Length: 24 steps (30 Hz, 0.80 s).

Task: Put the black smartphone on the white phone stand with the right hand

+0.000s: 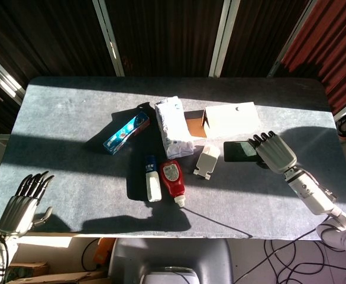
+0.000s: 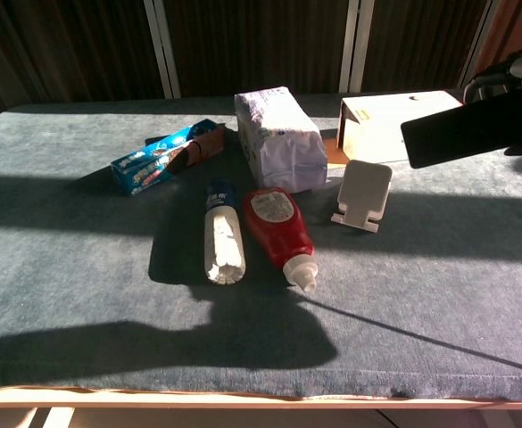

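My right hand [image 1: 274, 152] [image 2: 514, 96] grips the black smartphone [image 1: 238, 150] [image 2: 468, 127] and holds it in the air, screen flat and slightly tilted, up and to the right of the white phone stand [image 1: 207, 161] [image 2: 363, 193]. The stand sits upright on the grey table [image 1: 66, 118], empty. In the chest view the phone hangs in front of the white box. My left hand [image 1: 23, 204] hovers open at the table's near left corner, holding nothing.
A white carton box [image 1: 230, 119] [image 2: 401, 123] lies behind the stand. A white packet [image 1: 173, 126], a blue toothpaste box [image 1: 126, 133], a white tube [image 1: 152, 178] and a red bottle [image 1: 173, 179] lie left of the stand.
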Each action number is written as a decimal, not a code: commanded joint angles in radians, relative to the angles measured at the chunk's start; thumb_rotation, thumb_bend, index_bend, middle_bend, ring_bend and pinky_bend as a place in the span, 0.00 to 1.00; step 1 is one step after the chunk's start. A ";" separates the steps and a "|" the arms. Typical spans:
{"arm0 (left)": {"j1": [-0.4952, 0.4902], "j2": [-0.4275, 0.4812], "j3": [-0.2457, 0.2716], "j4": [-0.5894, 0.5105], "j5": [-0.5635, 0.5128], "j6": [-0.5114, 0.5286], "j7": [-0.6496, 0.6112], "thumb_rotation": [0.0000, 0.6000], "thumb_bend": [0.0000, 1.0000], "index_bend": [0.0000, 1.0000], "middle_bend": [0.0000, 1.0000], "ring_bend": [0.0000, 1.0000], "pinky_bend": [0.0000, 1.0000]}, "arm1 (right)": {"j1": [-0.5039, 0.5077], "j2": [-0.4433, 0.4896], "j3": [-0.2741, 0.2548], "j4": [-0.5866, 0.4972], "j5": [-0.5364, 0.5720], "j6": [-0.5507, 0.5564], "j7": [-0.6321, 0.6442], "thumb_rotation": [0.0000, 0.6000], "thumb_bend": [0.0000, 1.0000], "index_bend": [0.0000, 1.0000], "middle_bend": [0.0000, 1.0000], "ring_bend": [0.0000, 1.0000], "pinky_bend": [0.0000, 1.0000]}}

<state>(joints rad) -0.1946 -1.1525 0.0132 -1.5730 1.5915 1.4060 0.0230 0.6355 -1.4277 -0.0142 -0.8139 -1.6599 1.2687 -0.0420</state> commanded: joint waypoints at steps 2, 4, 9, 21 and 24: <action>0.002 0.001 0.001 0.000 0.000 0.002 -0.001 1.00 0.38 0.00 0.00 0.00 0.03 | 0.047 0.184 0.004 -0.302 -0.056 -0.016 -0.263 1.00 0.29 1.00 0.75 0.63 0.63; 0.002 0.002 0.001 0.000 0.001 0.002 -0.001 1.00 0.38 0.00 0.00 0.00 0.03 | 0.062 0.229 0.009 -0.385 -0.062 -0.047 -0.347 1.00 0.29 1.00 0.75 0.63 0.63; 0.002 0.002 0.000 0.001 -0.006 -0.002 0.004 1.00 0.38 0.00 0.00 0.00 0.03 | 0.119 0.309 0.011 -0.524 -0.113 -0.146 -0.564 1.00 0.29 1.00 0.75 0.63 0.63; -0.009 -0.007 -0.006 -0.003 -0.032 -0.035 0.032 1.00 0.38 0.00 0.00 0.00 0.03 | 0.255 0.356 0.012 -0.574 -0.240 -0.311 -0.665 1.00 0.29 1.00 0.75 0.64 0.62; -0.008 -0.007 -0.007 -0.004 -0.034 -0.032 0.034 1.00 0.38 0.00 0.00 0.00 0.03 | 0.273 0.331 0.014 -0.549 -0.259 -0.314 -0.637 1.00 0.29 1.00 0.75 0.64 0.62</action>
<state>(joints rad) -0.2023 -1.1594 0.0064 -1.5766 1.5572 1.3733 0.0573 0.8968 -1.0829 -0.0015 -1.3767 -1.9068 0.9591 -0.6924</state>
